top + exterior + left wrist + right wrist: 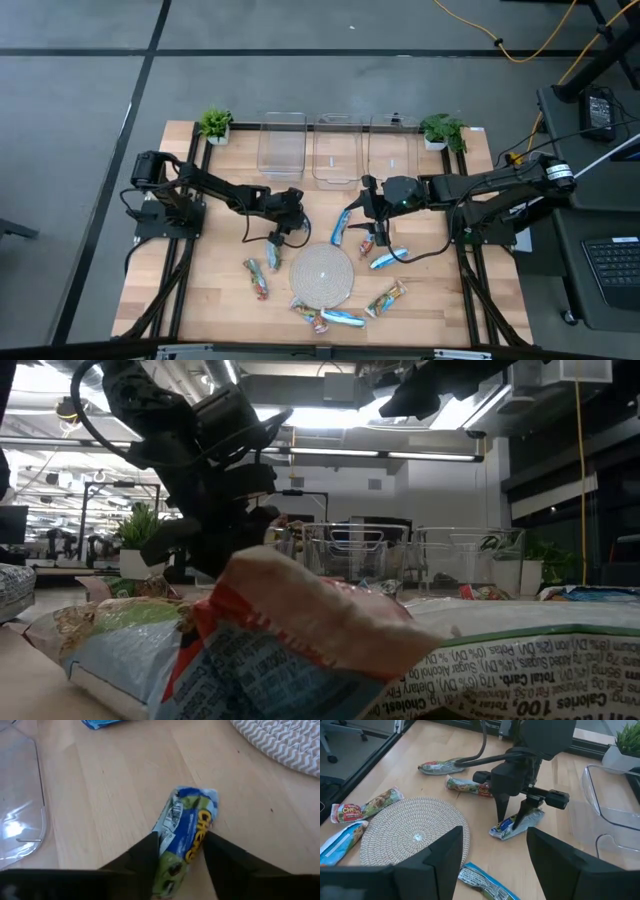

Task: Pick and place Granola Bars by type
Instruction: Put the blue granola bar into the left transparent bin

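My left gripper (283,236) points down at the table just left of the round woven mat (322,275) and is closing on a blue-and-green granola bar (192,815), which also shows in the right wrist view (515,827). My right gripper (372,238) hovers open to the mat's right and far side, touching nothing. Other bars lie flat on the wood around the mat: a blue one (338,228), another blue one (388,258), a red-green pair (262,270) and several by the near edge (340,318). My left gripper is closing on the bar between its two fingers (150,851), one at each long edge, about at the wrapper's middle (182,845). The fingers come from above, pointing down, and lie across the bar. The bar lies on the table (506,831), its free end reaching past the fingers.
Three clear bins (282,145) (338,150) (392,148) stand along the far edge between two small potted plants (215,123) (440,128). In the low view a bar (300,650) lies right in front of the camera and hides most of the table.
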{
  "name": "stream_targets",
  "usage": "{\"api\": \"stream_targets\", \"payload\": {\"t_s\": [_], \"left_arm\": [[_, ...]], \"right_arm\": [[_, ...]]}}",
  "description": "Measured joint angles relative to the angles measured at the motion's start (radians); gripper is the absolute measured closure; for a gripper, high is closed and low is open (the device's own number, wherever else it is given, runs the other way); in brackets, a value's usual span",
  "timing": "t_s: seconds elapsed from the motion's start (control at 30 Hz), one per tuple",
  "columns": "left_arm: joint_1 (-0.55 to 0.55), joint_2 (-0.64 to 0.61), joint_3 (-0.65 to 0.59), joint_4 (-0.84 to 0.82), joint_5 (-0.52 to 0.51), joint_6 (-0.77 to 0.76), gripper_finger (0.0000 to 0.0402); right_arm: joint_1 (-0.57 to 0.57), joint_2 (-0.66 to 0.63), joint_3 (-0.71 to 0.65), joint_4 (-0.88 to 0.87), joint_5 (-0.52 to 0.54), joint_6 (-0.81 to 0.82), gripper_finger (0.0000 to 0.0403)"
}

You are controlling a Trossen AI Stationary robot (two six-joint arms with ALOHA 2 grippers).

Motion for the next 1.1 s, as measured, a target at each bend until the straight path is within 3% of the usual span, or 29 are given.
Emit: {"api": "stream_targets", "payload": {"t_s": [0.2, 0.33, 0.7, 1.1], "left_arm": [[-0.003, -0.002, 0.011, -0.003, 0.000, -0.005, 0.0358], [-0.016, -0.002, 0.064, -0.011, -0.014, -0.013, 0.0387], [-0.044, -0.067, 0.385, -0.451, -0.106, 0.002, 0.0385], [0.023, -0.301, 0.443, -0.510, -0.161, -0.103, 0.0389]], "right_arm": [[0.000, 0.000, 0.000, -0.001, 0.000, 0.000, 0.0181], [0.000, 0.000, 0.000, -0.009, 0.000, 0.000, 0.0181], [0.000, 0.000, 0.000, -0.035, 0.000, 0.006, 0.0181], [0.000, 0.000, 0.000, -0.063, 0.000, 0.011, 0.0181]]}}
